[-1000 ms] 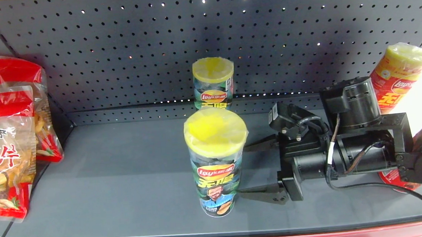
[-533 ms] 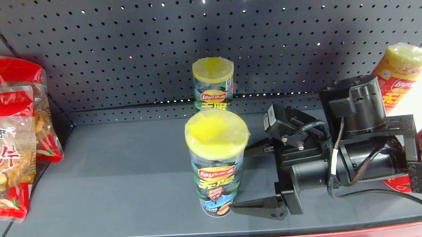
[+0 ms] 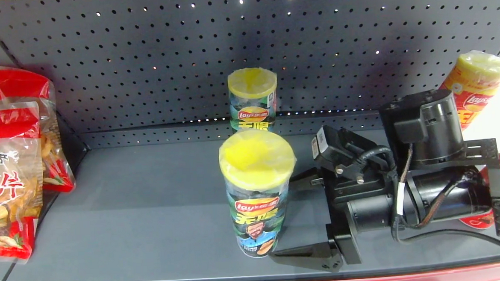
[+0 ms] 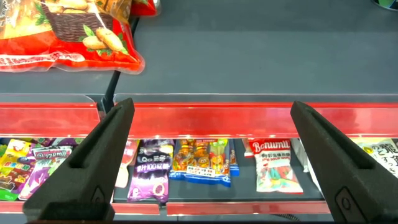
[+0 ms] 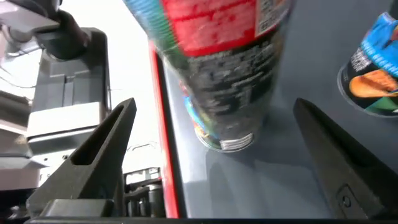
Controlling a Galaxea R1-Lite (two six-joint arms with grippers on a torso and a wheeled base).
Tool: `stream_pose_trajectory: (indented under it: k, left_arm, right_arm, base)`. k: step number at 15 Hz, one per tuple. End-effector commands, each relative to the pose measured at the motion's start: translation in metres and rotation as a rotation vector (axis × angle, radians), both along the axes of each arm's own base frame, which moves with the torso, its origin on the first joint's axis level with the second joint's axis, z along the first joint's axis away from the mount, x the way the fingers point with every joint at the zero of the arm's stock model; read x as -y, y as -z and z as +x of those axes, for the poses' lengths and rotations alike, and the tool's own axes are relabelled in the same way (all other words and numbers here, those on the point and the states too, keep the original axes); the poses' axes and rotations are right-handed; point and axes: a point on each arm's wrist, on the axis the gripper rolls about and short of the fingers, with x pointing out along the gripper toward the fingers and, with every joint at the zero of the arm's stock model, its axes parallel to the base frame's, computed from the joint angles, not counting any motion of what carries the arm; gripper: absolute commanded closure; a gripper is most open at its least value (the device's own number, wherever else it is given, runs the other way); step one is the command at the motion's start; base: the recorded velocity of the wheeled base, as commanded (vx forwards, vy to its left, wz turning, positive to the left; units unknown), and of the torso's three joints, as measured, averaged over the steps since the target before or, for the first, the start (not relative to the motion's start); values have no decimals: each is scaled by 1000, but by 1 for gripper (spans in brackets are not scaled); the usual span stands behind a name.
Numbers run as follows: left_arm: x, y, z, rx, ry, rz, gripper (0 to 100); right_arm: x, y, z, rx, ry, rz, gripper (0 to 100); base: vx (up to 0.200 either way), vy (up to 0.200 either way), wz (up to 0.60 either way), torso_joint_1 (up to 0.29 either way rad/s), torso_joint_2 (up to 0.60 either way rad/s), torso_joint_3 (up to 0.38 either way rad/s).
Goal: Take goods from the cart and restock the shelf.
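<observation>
- The left gripper [image 4: 211, 107] hangs in front of the shelf's red front lip, its fingers [image 4: 93, 168] spread wide apart and holding nothing.
- Below that lip, the left wrist view shows a lower shelf [image 4: 186, 208] with a row of small coloured packets [image 4: 202, 162].
- The front can [image 3: 258, 191], with a yellow lid and a dark green label, stands upright near the front edge of the shelf [image 3: 150, 197], about midway along it.
- The right gripper [image 3: 285, 219] lies level with the shelf at 3 o'clock of the front can, pointing toward it.
- Its fingers [image 3: 307, 255] are apart, one at the can's near side by the base, the other at its far side.
- In the right wrist view the front can [image 5: 224, 81] stands between the two fingers [image 5: 93, 162] with a gap on each side, so it is not clamped.
- The snack bags [image 3: 7, 170], red and clear, lean at the shelf's end at 9 o'clock of the front can, well apart from it.
- The rear can [image 3: 253, 98], of the same kind, stands upright at 12 o'clock of the front can, by the pegboard wall [image 3: 244, 38].
- An orange can [image 3: 474, 86] with a yellow lid stands tilted at 2 o'clock, beyond the right arm.
</observation>
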Motion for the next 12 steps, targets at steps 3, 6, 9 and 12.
stream_pose_trajectory:
  k: [3,6,9,12]
  left_arm:
    - [0,0,0,-1,0,0,0]
    - [0,0,0,-3,0,0,0]
    - [0,0,0,-3,0,0,0]
    - [0,0,0,-3,0,0,0]
  right_arm:
    - [0,-5,-10,-13,-13,16,0]
    - [4,-4,-14,-15,-14,14,0]
    - [3,-5,-19,-14,-29,16,0]
    - [2,-6,-25,-12,-47,19,0]
  base:
    - [0,0,0,0,0,0]
    - [0,0,0,0,0,0]
    - [0,0,0,0,0,0]
    - [0,0,0,0,0,0]
